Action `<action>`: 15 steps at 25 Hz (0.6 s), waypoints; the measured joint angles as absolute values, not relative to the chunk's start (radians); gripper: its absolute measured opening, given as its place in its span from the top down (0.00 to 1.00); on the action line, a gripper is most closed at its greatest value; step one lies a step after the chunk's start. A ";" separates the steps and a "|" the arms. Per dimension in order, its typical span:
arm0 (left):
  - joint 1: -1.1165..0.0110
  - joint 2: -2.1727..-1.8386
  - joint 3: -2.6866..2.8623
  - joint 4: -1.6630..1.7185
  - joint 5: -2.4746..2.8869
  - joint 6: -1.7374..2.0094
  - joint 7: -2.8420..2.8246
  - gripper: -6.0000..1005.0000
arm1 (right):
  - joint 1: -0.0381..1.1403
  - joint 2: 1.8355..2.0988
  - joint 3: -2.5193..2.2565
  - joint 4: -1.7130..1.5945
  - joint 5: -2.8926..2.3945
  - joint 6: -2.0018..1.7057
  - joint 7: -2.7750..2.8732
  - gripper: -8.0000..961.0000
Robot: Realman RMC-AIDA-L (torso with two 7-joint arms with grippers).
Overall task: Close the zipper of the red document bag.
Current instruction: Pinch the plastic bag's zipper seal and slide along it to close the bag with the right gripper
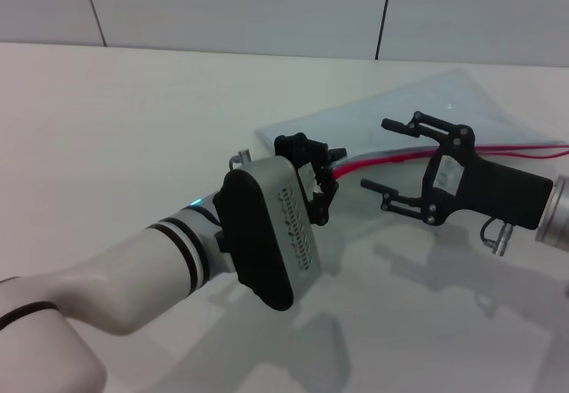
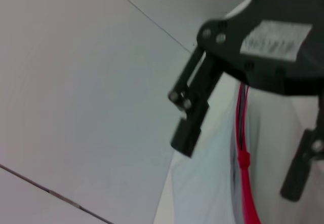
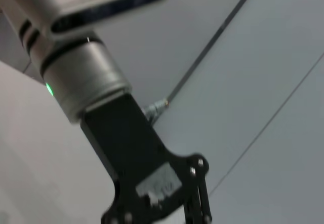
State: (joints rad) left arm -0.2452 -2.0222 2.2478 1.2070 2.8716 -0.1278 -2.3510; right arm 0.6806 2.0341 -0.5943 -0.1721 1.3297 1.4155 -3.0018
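The red document bag [image 1: 444, 108] is held up by its zipper edge over the table at the right, translucent and pale. Its zipper [image 1: 404, 153] runs as a thin red strip along the near edge. My right gripper [image 1: 375, 154] hovers open over that strip, one finger on each side of it. The left wrist view shows the same: the right gripper [image 2: 242, 155] straddles the zipper [image 2: 242, 133], and a thicker red bit [image 2: 244, 159], perhaps the slider, sits between the fingers. My left gripper [image 1: 331, 169] is at the zipper's left end, close to the bag's corner.
The white table [image 1: 124, 135] stretches to the left and front. A light panelled wall [image 1: 240, 6] stands behind it. In the right wrist view the left arm's silver wrist [image 3: 86, 77] fills the foreground, close to my right gripper.
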 joint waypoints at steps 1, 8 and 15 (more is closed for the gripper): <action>-0.241 -2.022 2.248 1.212 2.872 -0.128 -2.349 0.94 | 0.683 2.034 -0.597 -0.172 1.329 1.400 -3.002 0.11; -0.224 -2.020 2.249 1.230 2.872 -0.129 -2.345 0.94 | 0.689 2.034 -0.621 -0.173 1.329 1.345 -3.004 0.37; -0.220 -2.020 2.249 1.232 2.872 -0.129 -2.344 0.94 | 0.681 2.034 -0.620 -0.188 1.336 1.345 -3.004 0.62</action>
State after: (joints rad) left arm -0.2195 -2.0202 2.2488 1.2318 2.8716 -0.1290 -2.3441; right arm 0.6811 2.0341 -0.6205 -0.1881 1.3361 1.3448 -3.0036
